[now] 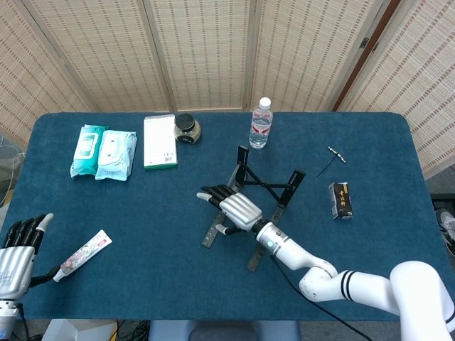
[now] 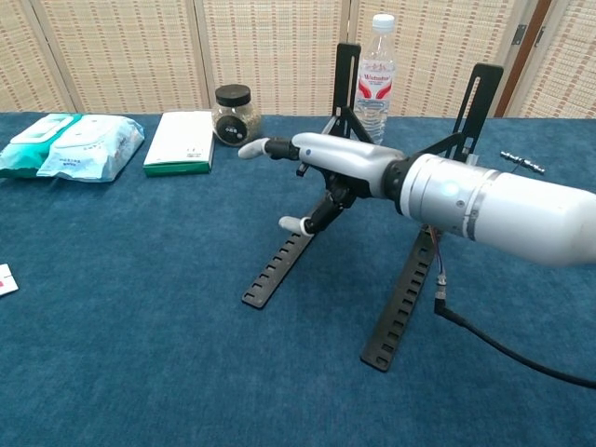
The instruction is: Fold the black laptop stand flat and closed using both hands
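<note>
The black laptop stand (image 1: 264, 186) stands unfolded at mid-table, with two notched rails (image 2: 282, 263) lying on the cloth and two uprights (image 2: 347, 74) raised behind them. My right hand (image 1: 233, 206) reaches over the stand's left rail, fingers stretched out to the left and apart. In the chest view my right hand (image 2: 321, 160) hovers above that rail with its thumb (image 2: 296, 223) pointing down close to it; I cannot tell whether they touch. It grips nothing. My left hand (image 1: 17, 250) lies at the table's near left corner, fingers spread, far from the stand.
A water bottle (image 1: 261, 123) stands just behind the stand. A jar (image 1: 187, 128), a white box (image 1: 160, 141) and wipe packs (image 1: 104, 152) line the back left. A tube (image 1: 84, 254) lies beside my left hand. A small black box (image 1: 341, 199) and a tool (image 1: 331, 160) lie right.
</note>
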{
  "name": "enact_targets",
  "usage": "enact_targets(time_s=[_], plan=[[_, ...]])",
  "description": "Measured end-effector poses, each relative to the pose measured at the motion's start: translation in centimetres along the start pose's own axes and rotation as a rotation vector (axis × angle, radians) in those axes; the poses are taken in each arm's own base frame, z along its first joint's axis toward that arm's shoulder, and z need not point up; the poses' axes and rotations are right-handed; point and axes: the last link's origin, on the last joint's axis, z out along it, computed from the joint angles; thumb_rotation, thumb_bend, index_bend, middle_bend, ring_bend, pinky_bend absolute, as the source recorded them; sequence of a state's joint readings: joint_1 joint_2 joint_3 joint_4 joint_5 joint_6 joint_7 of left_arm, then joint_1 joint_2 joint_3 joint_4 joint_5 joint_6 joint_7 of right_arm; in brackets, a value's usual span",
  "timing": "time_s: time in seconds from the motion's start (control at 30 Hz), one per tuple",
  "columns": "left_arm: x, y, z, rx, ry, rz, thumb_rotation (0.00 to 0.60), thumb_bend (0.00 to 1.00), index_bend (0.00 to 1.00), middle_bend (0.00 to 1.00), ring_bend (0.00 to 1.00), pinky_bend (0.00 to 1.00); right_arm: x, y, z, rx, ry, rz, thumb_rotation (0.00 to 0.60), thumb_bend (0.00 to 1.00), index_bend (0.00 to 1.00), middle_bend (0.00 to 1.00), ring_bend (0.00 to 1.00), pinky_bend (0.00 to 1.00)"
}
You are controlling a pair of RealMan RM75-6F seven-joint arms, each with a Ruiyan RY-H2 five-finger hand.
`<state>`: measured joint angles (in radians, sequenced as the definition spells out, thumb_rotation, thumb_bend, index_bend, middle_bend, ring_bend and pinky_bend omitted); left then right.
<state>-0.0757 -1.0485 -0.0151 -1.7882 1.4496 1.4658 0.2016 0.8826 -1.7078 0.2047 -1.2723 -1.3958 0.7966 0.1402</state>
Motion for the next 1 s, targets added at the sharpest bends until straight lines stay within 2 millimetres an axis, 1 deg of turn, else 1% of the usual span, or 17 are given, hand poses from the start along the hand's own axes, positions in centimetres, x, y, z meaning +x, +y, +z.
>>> enact_targets(time_s=[0.2,0.5,0.8,1.0], plan=[[0.0,-0.2,-0.2,0.002,-0.001,-0.002,0.600,0.15,0.00,0.08,0.07,0.00,-0.8,1.2,1.1,-0.068,-0.025,0.035,0.600,0.29,0.00,0.00,0.00,0.00],[-0.1,-0.3,-0.1,0.001,-0.002,-0.003,0.600,0.15,0.00,0.08,0.07,0.00,-1.5,3.2,1.7,-0.150,-0.036,0.066,0.600,0.29,0.00,0.00,0.00,0.00],[-0.1,-0.5,-0.2,0.011,-0.005,-0.004,0.600,0.15,0.00,0.08,0.07,0.00,-1.7,4.1,2.3,-0.193,-0.020,0.094,0.600,0.29,0.00,0.00,0.00,0.00],[-0.2,-0.7,-0.2,0.017,-0.006,-0.005,0.600,0.15,0.00,0.08,0.07,0.00,-1.8,4.4,2.7,-0.205,-0.001,0.092,0.600,0.29,0.00,0.00,0.00,0.00]])
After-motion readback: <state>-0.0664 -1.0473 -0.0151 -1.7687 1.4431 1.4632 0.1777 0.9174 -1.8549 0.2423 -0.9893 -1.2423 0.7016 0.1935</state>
